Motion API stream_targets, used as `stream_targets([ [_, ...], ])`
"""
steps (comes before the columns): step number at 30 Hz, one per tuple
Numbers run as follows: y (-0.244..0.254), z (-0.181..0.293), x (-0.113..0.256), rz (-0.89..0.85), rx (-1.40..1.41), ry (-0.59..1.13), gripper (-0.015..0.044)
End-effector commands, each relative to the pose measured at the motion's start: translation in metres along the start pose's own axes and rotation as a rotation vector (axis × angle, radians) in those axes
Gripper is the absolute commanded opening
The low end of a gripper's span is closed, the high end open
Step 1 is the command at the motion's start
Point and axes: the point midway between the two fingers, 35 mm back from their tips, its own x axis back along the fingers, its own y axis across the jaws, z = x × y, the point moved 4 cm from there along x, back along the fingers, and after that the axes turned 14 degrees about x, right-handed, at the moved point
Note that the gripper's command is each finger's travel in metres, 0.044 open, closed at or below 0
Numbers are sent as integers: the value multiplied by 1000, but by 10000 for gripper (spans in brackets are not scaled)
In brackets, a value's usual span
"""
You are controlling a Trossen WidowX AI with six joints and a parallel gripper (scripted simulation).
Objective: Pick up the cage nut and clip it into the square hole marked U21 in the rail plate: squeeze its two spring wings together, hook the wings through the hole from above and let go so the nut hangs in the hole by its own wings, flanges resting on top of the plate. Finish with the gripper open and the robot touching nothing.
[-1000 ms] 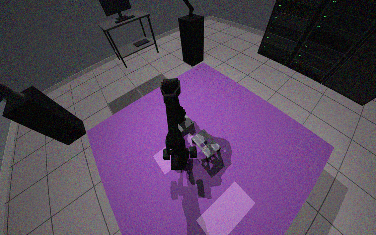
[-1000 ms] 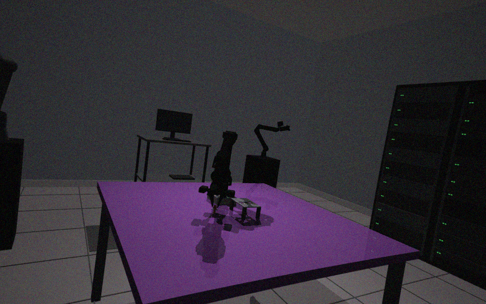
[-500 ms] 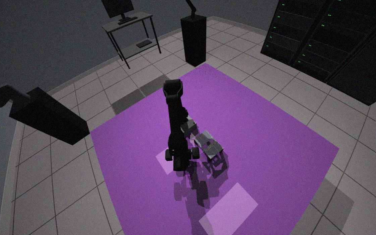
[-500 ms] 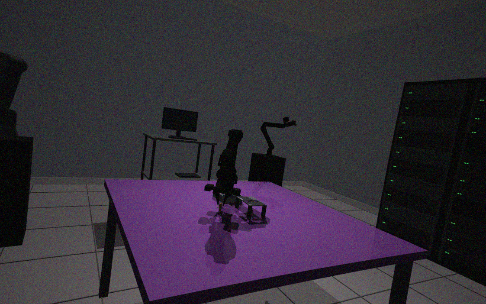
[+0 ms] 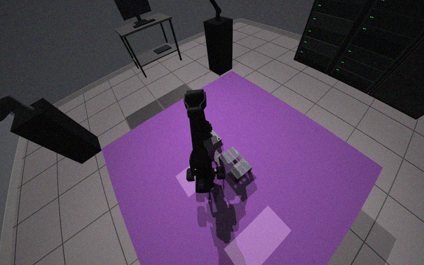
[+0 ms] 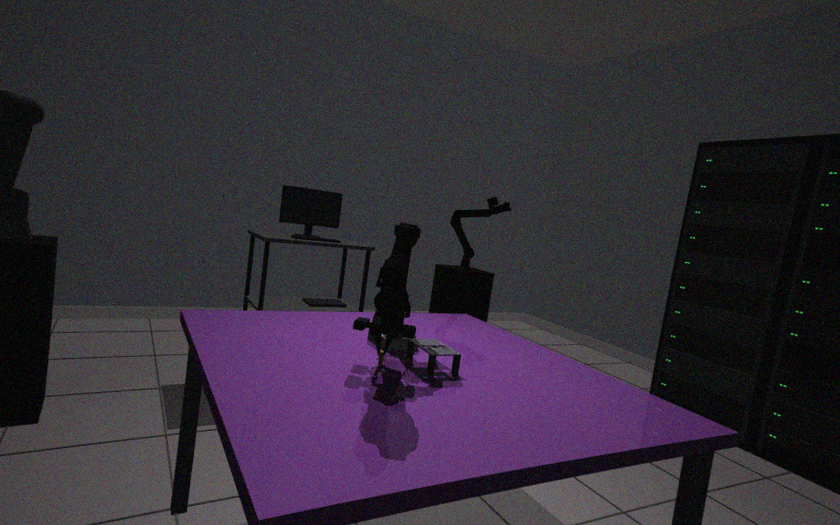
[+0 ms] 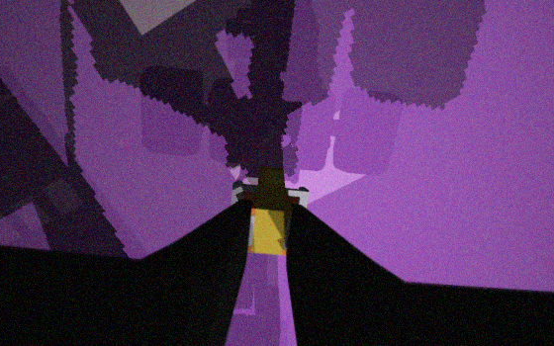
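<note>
One gripper (image 5: 204,189) (image 6: 380,375) (image 7: 269,215) clamped on cage nut (image 7: 268,231) | purple tabletop (image 5: 289,148) (image 6: 507,417) | dim, tiled room

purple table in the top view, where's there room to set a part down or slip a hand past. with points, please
Most room shows picture-right of the rail plate (image 5: 230,157) (image 6: 434,348), toward the table's (image 5: 312,168) (image 6: 514,417) (image 7: 464,208) right corner; some lies between the claw (image 5: 204,176) (image 6: 380,373) (image 7: 268,229) and left edge. Crowded: between claw and plate.
</note>
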Motion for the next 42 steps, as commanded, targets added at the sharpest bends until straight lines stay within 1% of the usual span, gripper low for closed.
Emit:
stream_targets([
  [1,0,0,0,0,0,0,37],
  [25,0,0,1,0,0,0,37],
  [36,-1,-1,64,-1,-2,-1,37],
  [42,-1,-1,78,-1,-2,-2,37],
])
